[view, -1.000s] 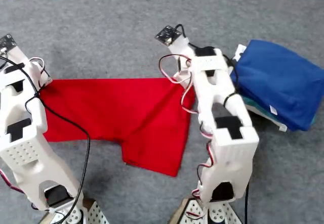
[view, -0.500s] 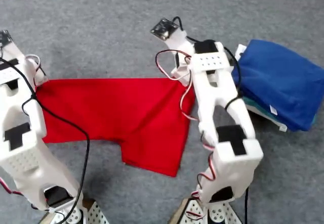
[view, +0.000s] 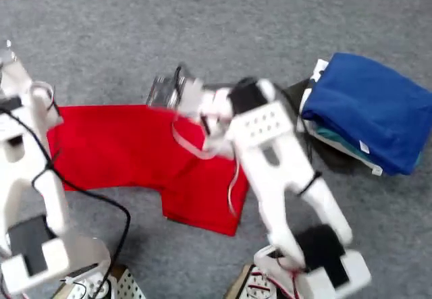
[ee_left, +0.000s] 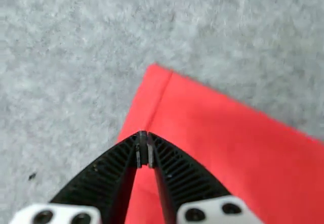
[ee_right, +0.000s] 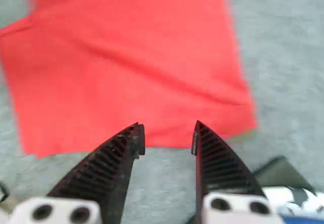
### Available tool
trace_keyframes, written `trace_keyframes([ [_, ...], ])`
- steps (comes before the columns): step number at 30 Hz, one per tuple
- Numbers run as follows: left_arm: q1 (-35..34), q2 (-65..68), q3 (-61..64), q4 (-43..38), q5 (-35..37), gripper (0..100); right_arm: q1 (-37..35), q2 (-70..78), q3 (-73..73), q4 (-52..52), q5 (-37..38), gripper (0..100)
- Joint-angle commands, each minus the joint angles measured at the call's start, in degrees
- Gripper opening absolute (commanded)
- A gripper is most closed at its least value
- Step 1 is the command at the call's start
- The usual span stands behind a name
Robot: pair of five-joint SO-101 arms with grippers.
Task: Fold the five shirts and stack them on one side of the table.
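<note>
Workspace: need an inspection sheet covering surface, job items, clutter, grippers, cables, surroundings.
Surface: grey felt table.
Job's things: red shirt lies flat mid-table, partly folded. A stack of folded shirts, blue on top, sits at the table's right side.
Clutter: nothing seen.
Grippers: left gripper has its fingers shut at the red shirt's edge, but I cannot tell whether cloth is pinched. Right gripper is part open over the shirt's right edge.
Cables: black cable from the left arm crosses the shirt's near edge.
Surroundings: dim room past the far edge, details unclear.
</note>
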Motion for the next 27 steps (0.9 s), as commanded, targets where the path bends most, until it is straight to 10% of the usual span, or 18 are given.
trace_keyframes([
  [1, -3.3, -7.5, 13.5, -10.0, -0.4, 2, -5.3, -9.3, 11.4, -2.1, 0.3, 17.3],
  [7, -5.6, -8.8, 24.7, -22.2, 0.1, 2, -12.4, -12.3, 25.5, -7.6, 0.3, 17.5],
  [16, -7.4, -1.6, 18.5, -22.5, 6.2, 2, -22.5, -12.2, 35.0, -16.5, -5.1, 35.9],
  [27, -9.0, 3.9, 13.4, -22.3, 7.7, 2, -24.6, -11.6, 37.8, -17.9, -7.5, 36.0],
])
